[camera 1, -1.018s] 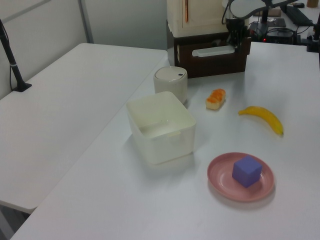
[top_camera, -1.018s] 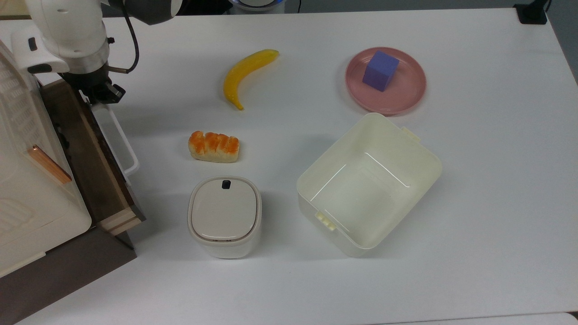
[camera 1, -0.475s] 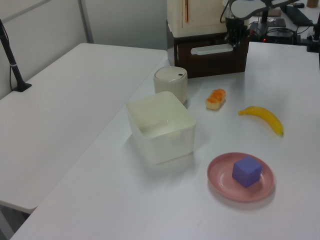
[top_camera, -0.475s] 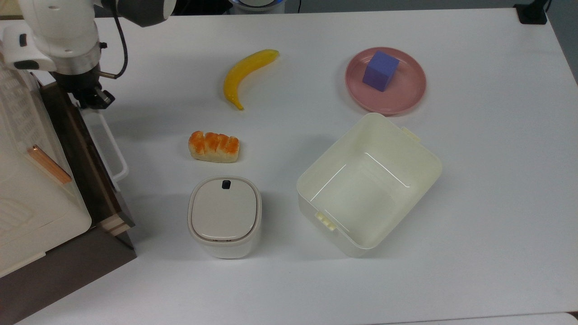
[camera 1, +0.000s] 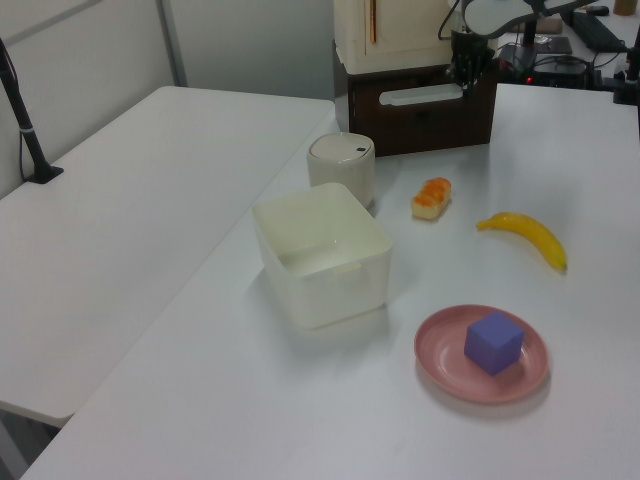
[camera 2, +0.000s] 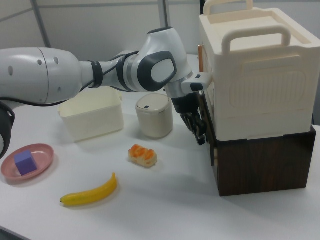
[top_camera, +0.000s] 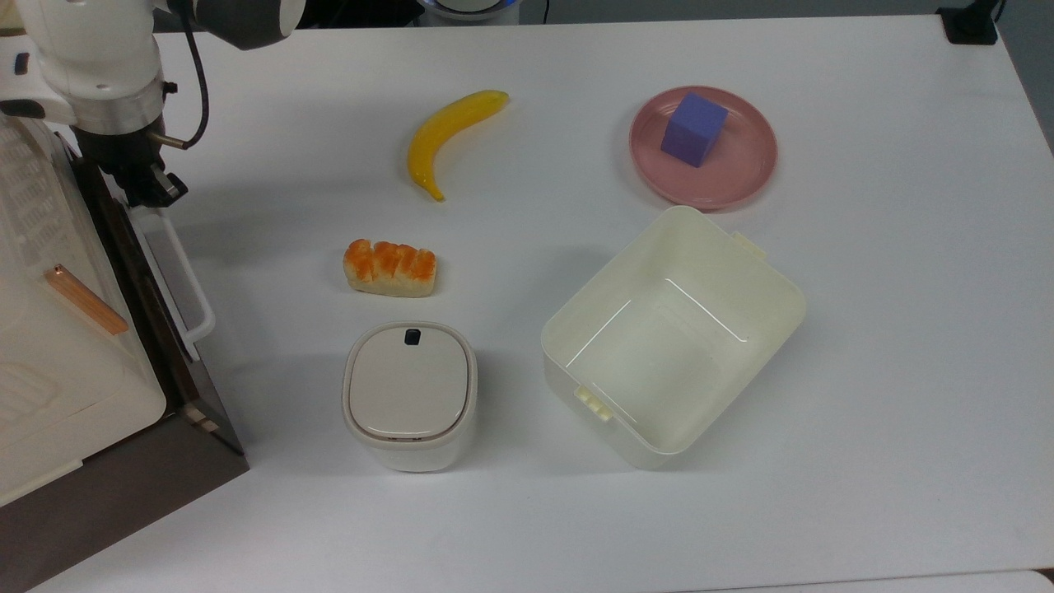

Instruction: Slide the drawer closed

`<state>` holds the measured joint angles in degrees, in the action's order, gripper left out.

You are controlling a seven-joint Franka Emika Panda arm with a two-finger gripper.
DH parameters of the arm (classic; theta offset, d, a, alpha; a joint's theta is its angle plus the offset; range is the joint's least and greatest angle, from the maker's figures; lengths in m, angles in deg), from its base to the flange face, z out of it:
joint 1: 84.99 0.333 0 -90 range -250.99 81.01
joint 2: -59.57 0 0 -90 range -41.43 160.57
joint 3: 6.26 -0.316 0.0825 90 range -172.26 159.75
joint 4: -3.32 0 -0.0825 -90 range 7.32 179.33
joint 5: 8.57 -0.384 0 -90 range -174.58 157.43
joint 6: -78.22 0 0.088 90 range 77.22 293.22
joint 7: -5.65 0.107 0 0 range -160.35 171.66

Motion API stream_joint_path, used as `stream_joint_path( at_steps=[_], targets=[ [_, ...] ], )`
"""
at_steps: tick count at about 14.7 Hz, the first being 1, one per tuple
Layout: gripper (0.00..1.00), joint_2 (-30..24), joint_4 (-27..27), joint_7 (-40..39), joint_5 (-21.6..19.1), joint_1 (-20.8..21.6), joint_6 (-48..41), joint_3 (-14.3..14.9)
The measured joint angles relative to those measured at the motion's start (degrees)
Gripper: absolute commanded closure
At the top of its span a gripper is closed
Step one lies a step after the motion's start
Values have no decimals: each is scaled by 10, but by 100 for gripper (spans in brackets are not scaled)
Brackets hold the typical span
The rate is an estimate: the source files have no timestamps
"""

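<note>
The drawer [top_camera: 160, 329] sits pushed almost flush into the dark brown cabinet [top_camera: 123, 494] at the top view's left edge. Just a thin sliver of light wood shows at its near corner. Its long white bar handle [top_camera: 185, 280] runs along the dark front panel. My gripper [top_camera: 156, 189] hangs at the far end of that handle, right against the drawer front. The left view puts the gripper [camera 1: 467, 75] at the right end of the handle [camera 1: 425, 95]. In the right view the gripper [camera 2: 199, 132] points down against the cabinet's [camera 2: 260, 160] front edge.
A big cream box [top_camera: 49, 346] rests on the cabinet. On the white table lie a small lidded bin [top_camera: 409, 394], a bread piece [top_camera: 389, 268], a banana [top_camera: 445, 136], an open cream tub [top_camera: 774, 272] and a pink plate [top_camera: 741, 181] with a purple cube [top_camera: 694, 128].
The drawer has slid into the cabinet, towards the top view's left, and the strip of light wood has shrunk to a sliver. My gripper moved with it, staying at the handle's far end.
</note>
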<state>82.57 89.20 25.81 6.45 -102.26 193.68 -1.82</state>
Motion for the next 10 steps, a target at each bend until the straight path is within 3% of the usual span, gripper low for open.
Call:
stream_joint_path(
  at_steps=[10],
  targets=[
    [100, 0, 4, 37, -26, -16, 41, 0]
  ],
)
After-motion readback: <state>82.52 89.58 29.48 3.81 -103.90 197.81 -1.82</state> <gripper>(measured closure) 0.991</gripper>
